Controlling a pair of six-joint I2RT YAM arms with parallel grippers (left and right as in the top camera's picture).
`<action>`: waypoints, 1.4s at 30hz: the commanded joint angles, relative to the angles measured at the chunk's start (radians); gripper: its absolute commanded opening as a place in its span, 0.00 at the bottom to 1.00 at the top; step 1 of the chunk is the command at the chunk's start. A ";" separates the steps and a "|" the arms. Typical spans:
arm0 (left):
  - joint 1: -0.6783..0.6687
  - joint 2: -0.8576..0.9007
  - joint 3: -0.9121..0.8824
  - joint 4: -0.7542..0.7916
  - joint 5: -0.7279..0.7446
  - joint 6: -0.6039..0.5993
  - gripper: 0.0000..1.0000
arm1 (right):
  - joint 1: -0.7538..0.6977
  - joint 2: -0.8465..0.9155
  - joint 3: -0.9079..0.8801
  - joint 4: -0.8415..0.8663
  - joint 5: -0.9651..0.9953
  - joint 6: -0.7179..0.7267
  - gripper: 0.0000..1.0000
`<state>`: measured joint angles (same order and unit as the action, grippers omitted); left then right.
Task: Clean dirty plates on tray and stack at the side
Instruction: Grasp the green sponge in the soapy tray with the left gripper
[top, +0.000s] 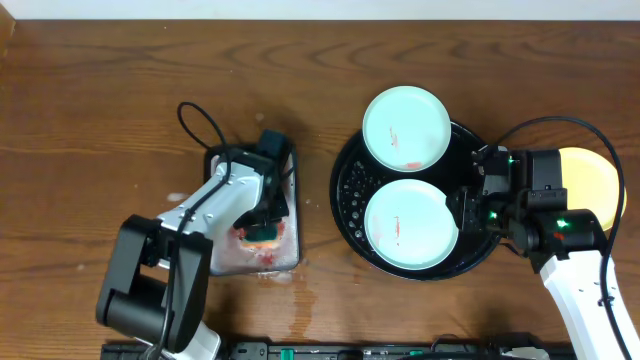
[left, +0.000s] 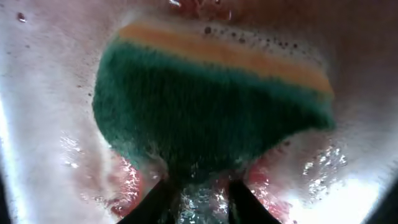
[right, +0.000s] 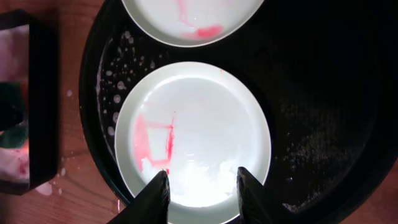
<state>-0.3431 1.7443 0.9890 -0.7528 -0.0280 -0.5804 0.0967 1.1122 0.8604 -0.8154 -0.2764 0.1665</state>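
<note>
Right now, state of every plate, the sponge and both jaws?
Far plate: on black tray, red smear.
Near plate: on black tray, red streaks.
Yellow plate: on table, off tray, no smear visible.
Sponge: wet, in grey tray.
Left jaws: shut on sponge.
Right jaws: open above near plate.

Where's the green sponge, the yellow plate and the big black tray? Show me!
Green and yellow sponge (left: 205, 124): left wrist view, middle of its green scrubbing side.
Pale yellow round plate (top: 603, 185): overhead view, its uncovered right part.
Large round black tray (right: 323, 93): right wrist view, bare floor on its right half.
</note>
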 joint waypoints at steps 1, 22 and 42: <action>0.003 0.075 -0.017 0.023 0.021 -0.008 0.51 | 0.009 0.000 0.003 -0.008 -0.009 -0.018 0.33; 0.005 -0.032 0.045 -0.116 0.087 0.049 0.50 | 0.008 0.000 0.004 -0.011 0.027 -0.018 0.33; 0.006 -0.162 -0.167 0.076 0.016 0.053 0.30 | 0.008 0.001 0.003 -0.016 0.043 -0.013 0.34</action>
<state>-0.3374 1.5742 0.8402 -0.6983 0.0109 -0.5400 0.0967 1.1122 0.8604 -0.8284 -0.2352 0.1635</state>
